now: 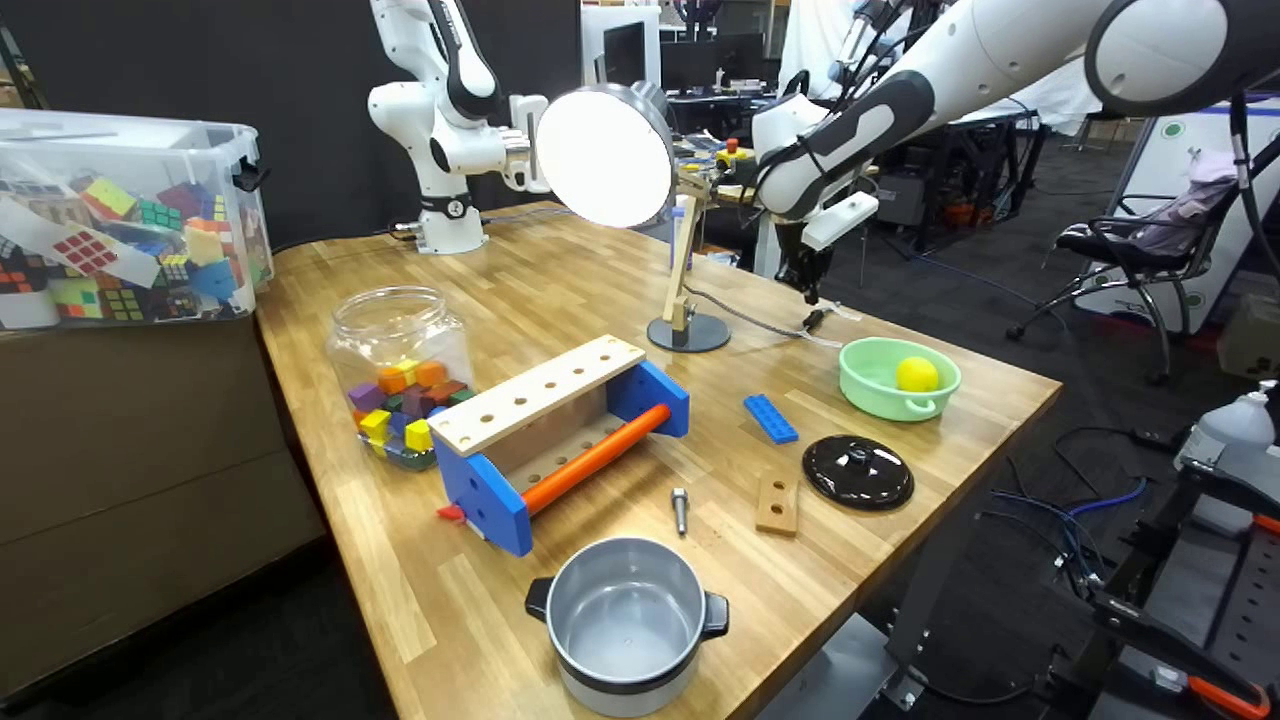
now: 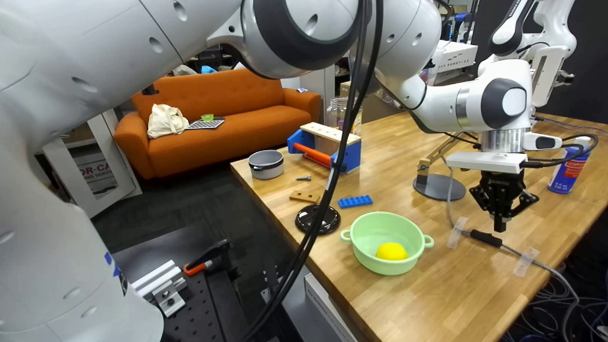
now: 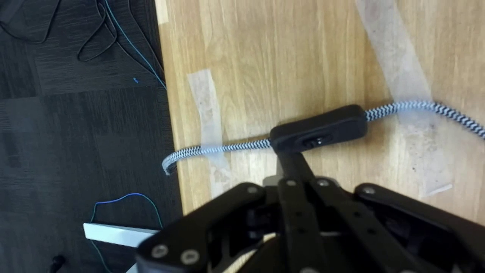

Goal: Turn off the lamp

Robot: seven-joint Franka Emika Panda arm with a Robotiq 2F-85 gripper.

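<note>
Wrist view: close-up of a black switch point(image 3: 318, 129) on a zigzag-patterned cord point(image 3: 242, 146), strips of tape point(image 3: 206, 113) across the cord at either side, the small control on the switch's face clear only at this range. Just beside it, the black gripper point(image 2: 500, 224) with fingers point(image 3: 297, 167) pressed together, contact impossible to judge. Bright white and glowing in an exterior view, the round disc head point(image 1: 605, 155) of the lamp point(image 1: 628, 190), upright on the wooden table point(image 1: 720, 445) near a blue-ended toy workbench point(image 1: 550, 390), with a jointed wood-coloured stem point(image 1: 682, 255) above a flat dark-grey base point(image 1: 705, 335). In an exterior view, only the base and lower stem in sight, the rest behind the robot arm point(image 2: 323, 28), plus an orange sofa point(image 2: 240, 132) past the table edge. In both exterior views: a green bowl point(image 1: 880, 405) with a yellow ball point(image 1: 917, 374) inside.
</note>
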